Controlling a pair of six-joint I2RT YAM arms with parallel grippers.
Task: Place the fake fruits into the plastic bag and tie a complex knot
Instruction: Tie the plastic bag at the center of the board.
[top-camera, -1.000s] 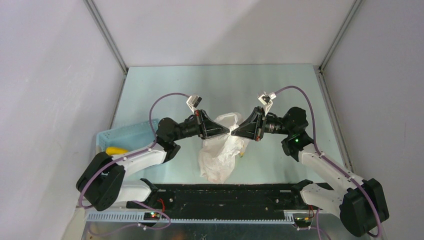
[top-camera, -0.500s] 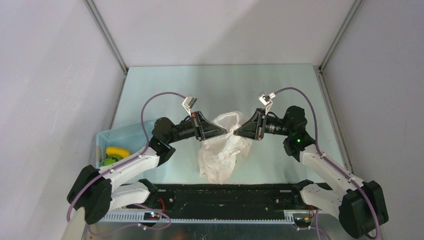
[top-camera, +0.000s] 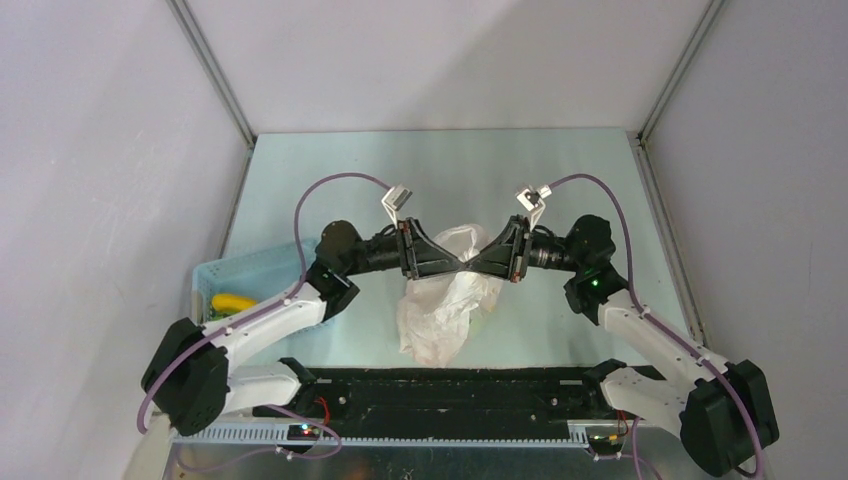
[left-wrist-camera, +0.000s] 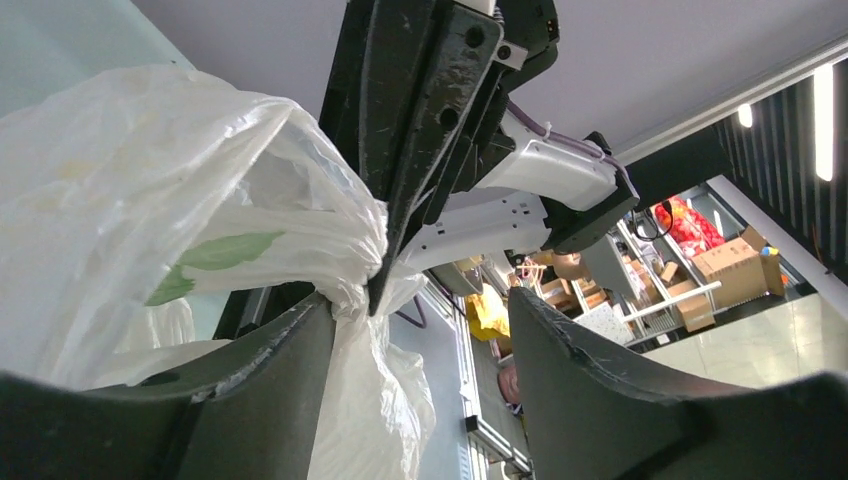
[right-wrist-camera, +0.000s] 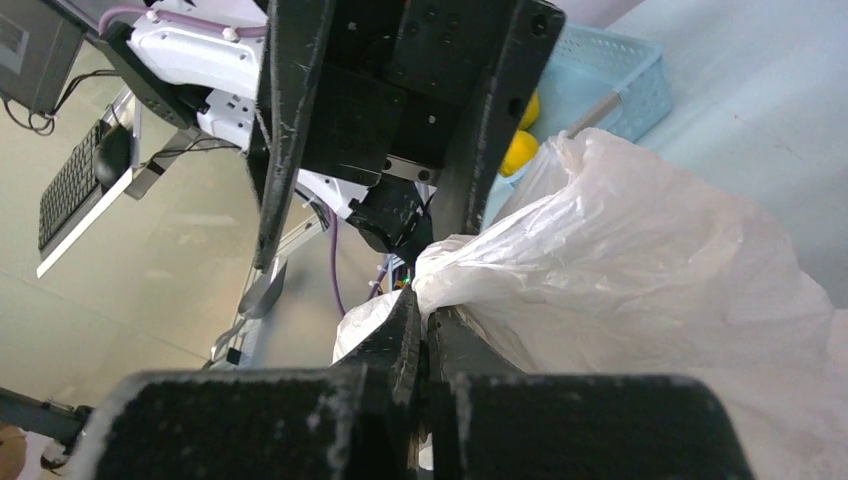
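The white plastic bag (top-camera: 440, 305) hangs and rests mid-table, with a green printed mark showing in the left wrist view (left-wrist-camera: 150, 220). My right gripper (top-camera: 472, 265) is shut on the bag's bunched neck (left-wrist-camera: 362, 272), and plastic is pinched between its jaws (right-wrist-camera: 425, 312). My left gripper (top-camera: 458, 268) faces it tip to tip; its jaws stand open (left-wrist-camera: 418, 300) around the right fingertips and the neck, gripping nothing. Whether the bunch is a tied knot I cannot tell. A yellow fake fruit (top-camera: 232, 301) lies in the basket; any fruits in the bag are hidden.
A light blue slatted basket (top-camera: 262, 272) sits at the left near my left arm and shows behind the left gripper in the right wrist view (right-wrist-camera: 615, 75). Grey walls enclose the table. The black base rail (top-camera: 450, 385) runs along the near edge.
My left gripper, shut on the bag's neck before, pulled slightly left, came back to the right gripper's tip and opened. The right gripper stayed pinched on the bag.
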